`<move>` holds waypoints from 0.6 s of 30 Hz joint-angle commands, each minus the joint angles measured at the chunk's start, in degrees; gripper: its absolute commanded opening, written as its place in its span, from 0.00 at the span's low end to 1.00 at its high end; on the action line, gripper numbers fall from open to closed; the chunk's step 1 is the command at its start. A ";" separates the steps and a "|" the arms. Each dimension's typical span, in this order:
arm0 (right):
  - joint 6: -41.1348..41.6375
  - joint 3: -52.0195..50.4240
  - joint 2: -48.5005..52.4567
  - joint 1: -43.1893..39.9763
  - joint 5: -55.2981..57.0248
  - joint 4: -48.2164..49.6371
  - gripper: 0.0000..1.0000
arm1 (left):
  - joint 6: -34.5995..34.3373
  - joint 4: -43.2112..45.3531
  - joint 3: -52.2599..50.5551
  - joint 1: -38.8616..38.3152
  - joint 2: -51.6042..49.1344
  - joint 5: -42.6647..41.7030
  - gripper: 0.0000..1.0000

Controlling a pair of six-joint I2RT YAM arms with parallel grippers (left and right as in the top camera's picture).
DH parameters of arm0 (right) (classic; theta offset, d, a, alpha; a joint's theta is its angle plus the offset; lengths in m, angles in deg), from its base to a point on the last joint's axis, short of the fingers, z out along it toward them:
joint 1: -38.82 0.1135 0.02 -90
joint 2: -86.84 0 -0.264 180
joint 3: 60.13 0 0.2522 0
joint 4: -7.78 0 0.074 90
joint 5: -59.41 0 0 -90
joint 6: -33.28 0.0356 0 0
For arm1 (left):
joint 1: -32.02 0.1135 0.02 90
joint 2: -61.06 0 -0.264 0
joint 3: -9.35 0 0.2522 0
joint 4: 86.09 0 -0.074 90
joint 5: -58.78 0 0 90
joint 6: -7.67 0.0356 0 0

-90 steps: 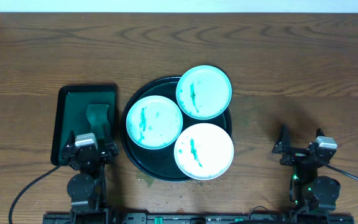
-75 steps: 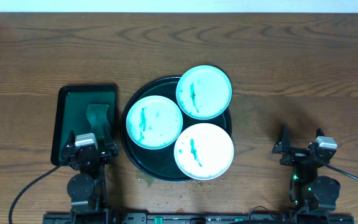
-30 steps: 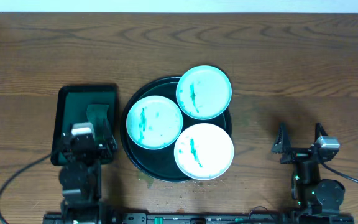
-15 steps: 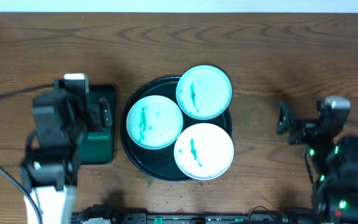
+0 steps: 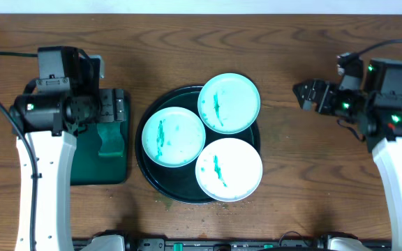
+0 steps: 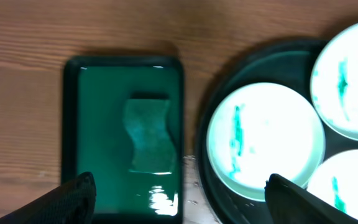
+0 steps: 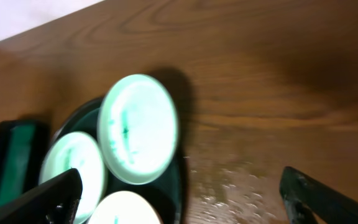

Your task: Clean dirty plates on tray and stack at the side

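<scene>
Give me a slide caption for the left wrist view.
Open left pincer over green tray with sponge, beside smeared plates on black tray.

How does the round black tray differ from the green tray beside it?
Shape: the round black tray is circular, while the green tray is rectangular.
Size: the round black tray is clearly wider than the green tray.
Load: the round black tray holds three teal-smeared plates, while the green tray holds a single green pad.
Both have raised rims and lie flat on the wooden table.
</scene>
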 commanded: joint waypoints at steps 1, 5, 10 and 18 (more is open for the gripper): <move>1.33 1.09 3.80 2.93 -9.94 2.12 0.86 | -0.50 -0.39 1.27 0.15 -0.98 -4.94 0.87; 8.13 2.40 8.52 11.34 -4.17 3.15 0.75 | -0.46 -0.37 1.27 0.15 -1.25 -4.68 0.87; 13.81 12.15 17.90 24.87 6.58 -2.10 0.59 | -2.89 -0.37 1.27 1.07 -1.33 -1.84 0.87; 20.17 23.65 31.21 37.18 15.52 -11.02 0.36 | -12.15 -3.02 1.25 6.32 -2.08 8.68 0.87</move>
